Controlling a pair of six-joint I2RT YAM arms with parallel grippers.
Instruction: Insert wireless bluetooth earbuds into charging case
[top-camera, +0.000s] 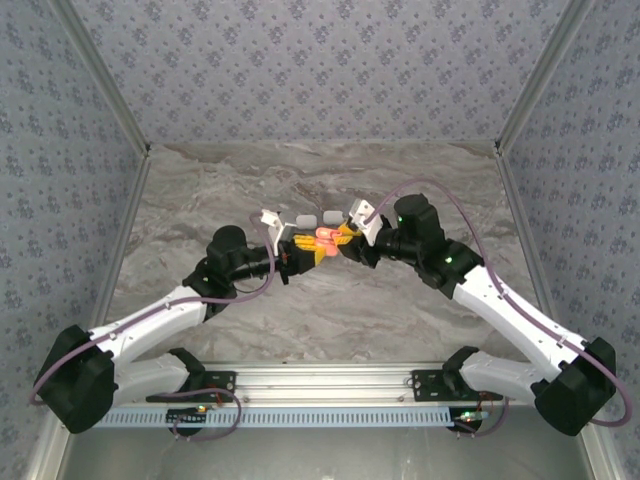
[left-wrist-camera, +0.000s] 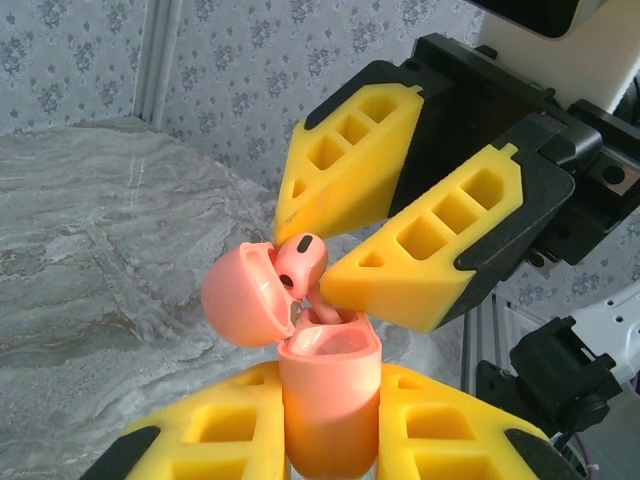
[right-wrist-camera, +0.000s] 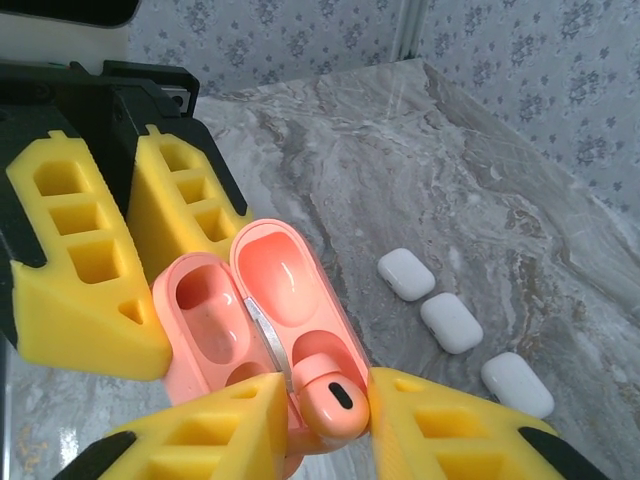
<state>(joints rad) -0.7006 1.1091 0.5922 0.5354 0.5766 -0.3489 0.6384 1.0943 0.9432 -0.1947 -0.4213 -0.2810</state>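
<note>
Grey marble table (top-camera: 320, 310) noted, walled by patterned panels. Left arm (top-camera: 150, 325) is reached in from 8 o'clock and right arm (top-camera: 510, 305) from 4 o'clock; they meet slightly to 12 o'clock of the table's centre. Left gripper (left-wrist-camera: 330, 385) is seen pressed onto the body of a salmon-orange charging case (left-wrist-camera: 330, 420), which is held upright and off the table, with its lid (left-wrist-camera: 245, 295) swung open toward 9 o'clock in the left wrist view. Right gripper (right-wrist-camera: 332, 388) is brought in from 2 o'clock in that view, its yellow fingertips parted around a salmon-orange earbud (right-wrist-camera: 330, 400). The earbud's head is just above the case's open mouth, and its lower end appears dipped into the opening. Three white charging cases (right-wrist-camera: 451, 322) are laid on the table in a row running toward 4 o'clock of the held case in the right wrist view, apart from one another.
</note>
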